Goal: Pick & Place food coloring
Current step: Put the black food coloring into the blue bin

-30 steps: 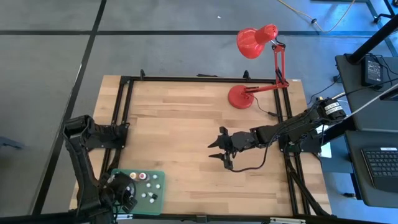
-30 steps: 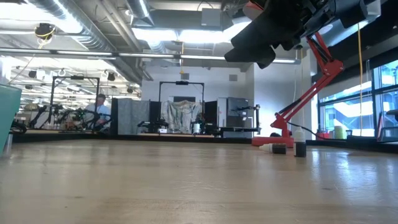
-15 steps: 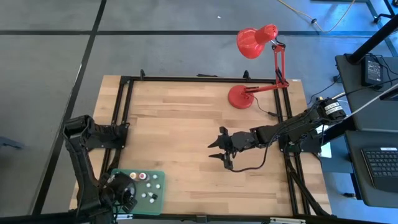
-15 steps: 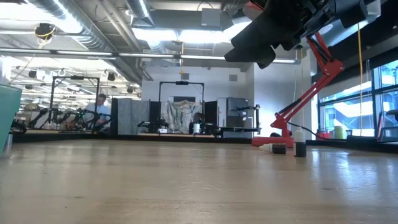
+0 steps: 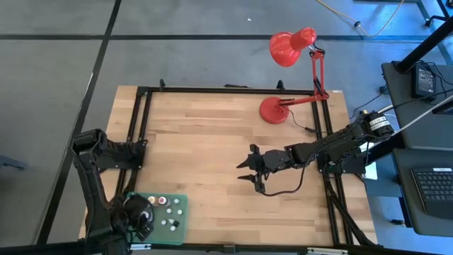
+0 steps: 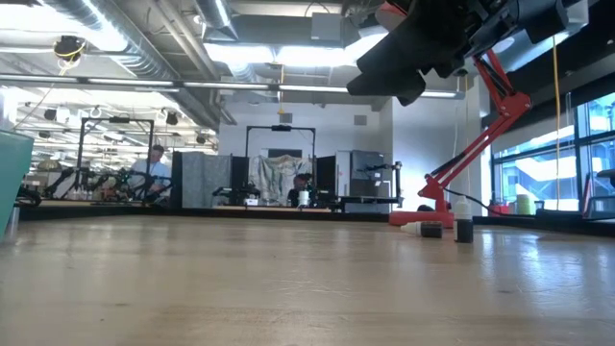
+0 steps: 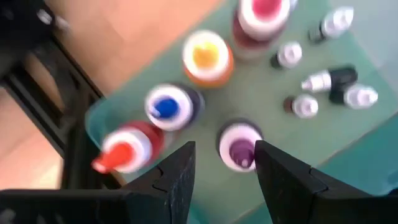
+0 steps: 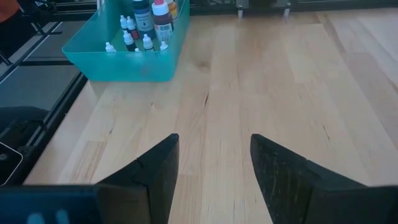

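While the left gripper (image 7: 224, 163) hovers over the green tray (image 5: 180, 202) at the surface's near-left corner, fingers apart around what looks like a purple-tipped food coloring bottle (image 7: 239, 144), closely packed neighbours could topple. Right gripper (image 5: 249, 170) waits mid-surface, fingers apart, empty.

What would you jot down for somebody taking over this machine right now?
Left gripper: above the green tray at the table's front-left corner, jaws open, holding nothing, lined up on the purple-capped bottle.
Right gripper: waiting over mid-table, jaws open, holding nothing.
Food coloring bottles: most in the tray, two small ones on the table.
Done: two small bottles out.
Left: grip one, lift it, place it.
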Action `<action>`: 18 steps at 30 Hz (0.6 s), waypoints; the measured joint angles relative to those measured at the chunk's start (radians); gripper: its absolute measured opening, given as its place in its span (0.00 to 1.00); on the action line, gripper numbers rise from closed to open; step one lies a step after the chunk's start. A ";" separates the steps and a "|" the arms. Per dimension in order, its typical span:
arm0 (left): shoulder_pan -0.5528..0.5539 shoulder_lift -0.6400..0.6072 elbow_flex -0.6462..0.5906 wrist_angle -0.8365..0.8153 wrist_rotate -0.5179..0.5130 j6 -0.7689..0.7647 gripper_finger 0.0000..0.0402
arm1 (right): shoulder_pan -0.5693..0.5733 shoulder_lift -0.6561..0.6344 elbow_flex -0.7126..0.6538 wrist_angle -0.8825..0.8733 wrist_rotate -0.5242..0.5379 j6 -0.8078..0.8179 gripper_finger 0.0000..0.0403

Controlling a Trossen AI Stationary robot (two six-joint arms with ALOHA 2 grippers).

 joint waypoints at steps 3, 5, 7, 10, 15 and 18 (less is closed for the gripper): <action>0.000 -0.032 0.000 -0.039 -0.035 -0.011 0.39 | 0.000 0.000 0.000 0.003 0.000 0.001 0.50; 0.000 -0.059 0.000 -0.054 -0.078 -0.011 0.39 | 0.000 0.000 0.000 0.003 0.000 0.002 0.50; 0.000 -0.085 0.000 -0.056 -0.141 -0.011 0.40 | 0.000 0.000 0.000 0.004 0.000 0.002 0.50; 0.000 -0.120 0.000 -0.056 -0.249 0.016 0.40 | 0.000 0.000 0.000 0.004 0.000 0.002 0.50; 0.015 -0.149 0.001 -0.077 -0.440 0.103 0.40 | 0.000 0.000 0.000 0.005 0.000 0.002 0.50; 0.056 -0.149 0.001 -0.107 -0.493 0.169 0.40 | 0.000 0.000 0.000 0.007 0.000 0.003 0.50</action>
